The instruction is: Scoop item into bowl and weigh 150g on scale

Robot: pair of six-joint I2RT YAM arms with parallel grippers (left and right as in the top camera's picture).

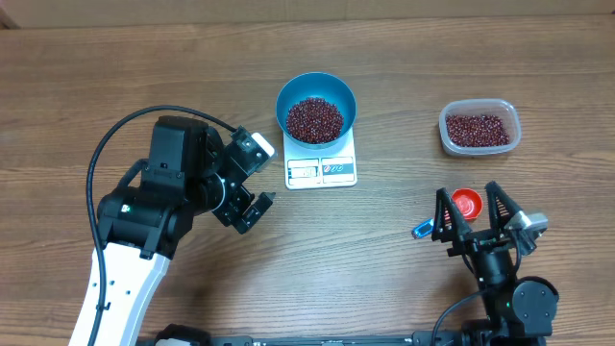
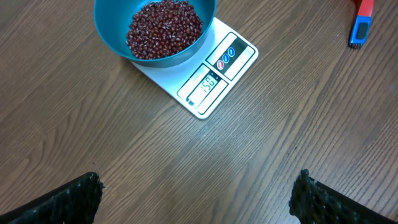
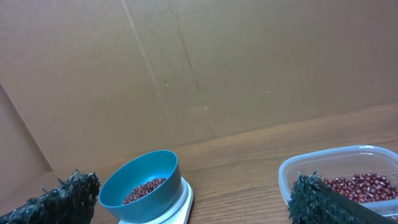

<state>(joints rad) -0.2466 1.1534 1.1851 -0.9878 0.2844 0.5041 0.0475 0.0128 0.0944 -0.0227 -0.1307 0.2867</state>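
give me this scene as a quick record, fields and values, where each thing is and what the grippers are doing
bowl: blue, on the scale, holds beans
scale: mid table, display toward the robot
tub: clear, right rear, more beans inside
scoop: red, blue handle, lying at the right gripper, not gripped
left gripper: open, empty, left of scale
right gripper: open, empty
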